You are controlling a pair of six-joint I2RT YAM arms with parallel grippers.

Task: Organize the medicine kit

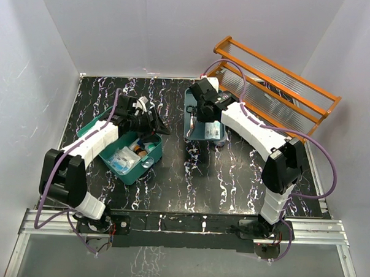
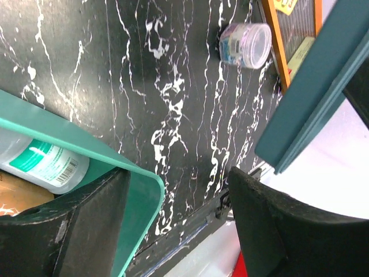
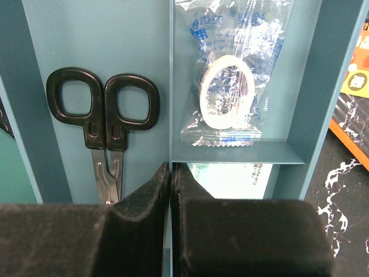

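The medicine kit's teal-green box (image 1: 93, 127) lies open at the left with a bottle (image 2: 46, 164) and packets inside. My left gripper (image 2: 179, 179) is open and straddles the box's corner wall (image 2: 138, 190), one finger inside and one outside. The matching insert tray (image 1: 190, 114) sits at centre right. It holds black-handled scissors (image 3: 101, 121), a bagged tape roll (image 3: 228, 86) and a white packet (image 3: 230, 179). My right gripper (image 3: 171, 167) is shut on the tray's thin divider (image 3: 171, 86) between the scissors and the tape.
An orange wooden rack (image 1: 273, 87) stands at the back right, close behind my right arm. A clear round jar (image 2: 248, 45) lies on the black marbled table (image 1: 189, 181) beyond the box corner. White walls enclose the table.
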